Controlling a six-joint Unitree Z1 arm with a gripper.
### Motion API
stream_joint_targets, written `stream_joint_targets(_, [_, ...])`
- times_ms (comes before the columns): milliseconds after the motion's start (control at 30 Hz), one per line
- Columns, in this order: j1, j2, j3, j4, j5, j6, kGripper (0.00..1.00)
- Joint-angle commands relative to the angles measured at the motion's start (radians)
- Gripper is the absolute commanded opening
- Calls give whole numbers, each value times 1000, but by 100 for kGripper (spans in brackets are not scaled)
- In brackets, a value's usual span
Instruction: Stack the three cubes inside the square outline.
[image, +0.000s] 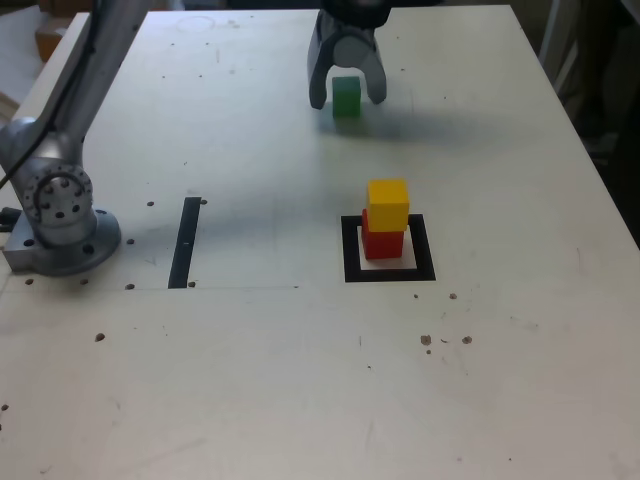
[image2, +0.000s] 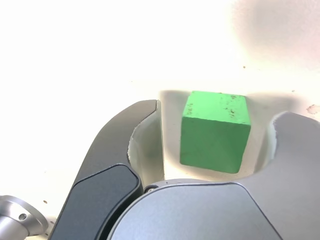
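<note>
The small matte green cube (image: 346, 96) sits on the white table (image: 250, 380) between the two dark curved fingers (image: 319, 80) of the gripper (image: 347, 98). The jaws are spread, with a visible gap on each side of the cube. Nearer the camera than the gripper, a yellow cube (image: 388, 204) rests on a red cube (image: 382, 241) inside the black square outline (image: 350, 250).

Yellow cube (image: 388, 202) atop red (image: 382, 241) (green (image: 346, 96) apart)
</note>
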Motion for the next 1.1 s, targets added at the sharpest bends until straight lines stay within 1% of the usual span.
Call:
stream_joint_targets(0, [1, 7, -6, -11, -4, 5, 49])
stream_joint_targets(200, [1, 5, -5, -35, -8, 5, 35])
stream_joint_targets(333, [0, -3, -9, -35, -19, 0, 26])
stream_joint_targets(600, [-1, -10, -9, -31, -42, -8, 24])
stream_joint_targets(867, [-5, -35, -10, -26, -42, -9, 12])
stream_joint_targets(967, [-18, -61, -19, -10, -41, -14, 12])
stream_joint_targets(1067, [-44, -97, -45, 28, -40, -26, 12])
